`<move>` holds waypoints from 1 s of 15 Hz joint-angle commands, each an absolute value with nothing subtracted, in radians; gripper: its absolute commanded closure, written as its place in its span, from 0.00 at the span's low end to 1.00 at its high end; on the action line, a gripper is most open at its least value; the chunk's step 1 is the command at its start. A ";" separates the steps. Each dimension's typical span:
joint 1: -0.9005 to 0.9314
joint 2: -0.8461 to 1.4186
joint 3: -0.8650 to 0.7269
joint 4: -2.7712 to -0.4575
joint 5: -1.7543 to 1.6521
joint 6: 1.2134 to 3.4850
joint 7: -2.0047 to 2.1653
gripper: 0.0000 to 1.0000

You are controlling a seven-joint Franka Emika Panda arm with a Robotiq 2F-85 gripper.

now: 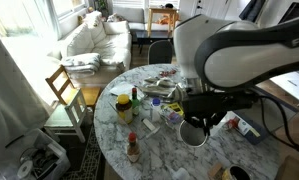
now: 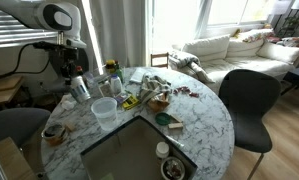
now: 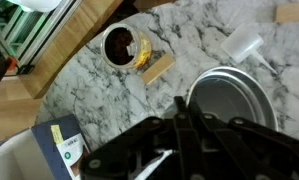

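My gripper (image 3: 181, 108) is shut, its two black fingers meeting on the left rim of a silver metal cup (image 3: 234, 105) with a grey inside. In both exterior views the gripper (image 1: 194, 108) (image 2: 77, 72) hangs low over the round marble table (image 1: 164, 155) (image 2: 204, 120). The cup (image 1: 193, 133) (image 2: 80, 88) is directly beneath it and looks tilted. The thin rim seems pinched between the fingertips, though the contact itself is dark and hard to see.
Beside the cup are a yellow-labelled jar (image 3: 122, 45) holding something dark, a wooden block (image 3: 155, 68), a small clear cup (image 3: 243, 44) and a blue box (image 3: 59, 148). Jars, bottles (image 1: 133, 146) and a white bowl (image 2: 104, 108) crowd the table. Chairs (image 1: 64, 90) (image 2: 247, 95) stand around it.
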State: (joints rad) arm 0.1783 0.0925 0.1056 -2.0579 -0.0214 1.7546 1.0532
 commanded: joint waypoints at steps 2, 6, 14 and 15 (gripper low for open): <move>0.137 -0.017 0.103 -2.145 0.003 1.806 1.054 0.94; 0.097 -0.142 0.091 -2.261 0.019 1.844 1.054 0.94; 0.005 -0.308 0.016 -2.322 0.113 1.873 1.019 0.99; -0.008 -0.324 0.005 -2.328 0.134 1.882 1.006 0.99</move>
State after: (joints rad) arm 0.0304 -0.2425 0.0340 -2.2676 0.0634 1.8498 1.0505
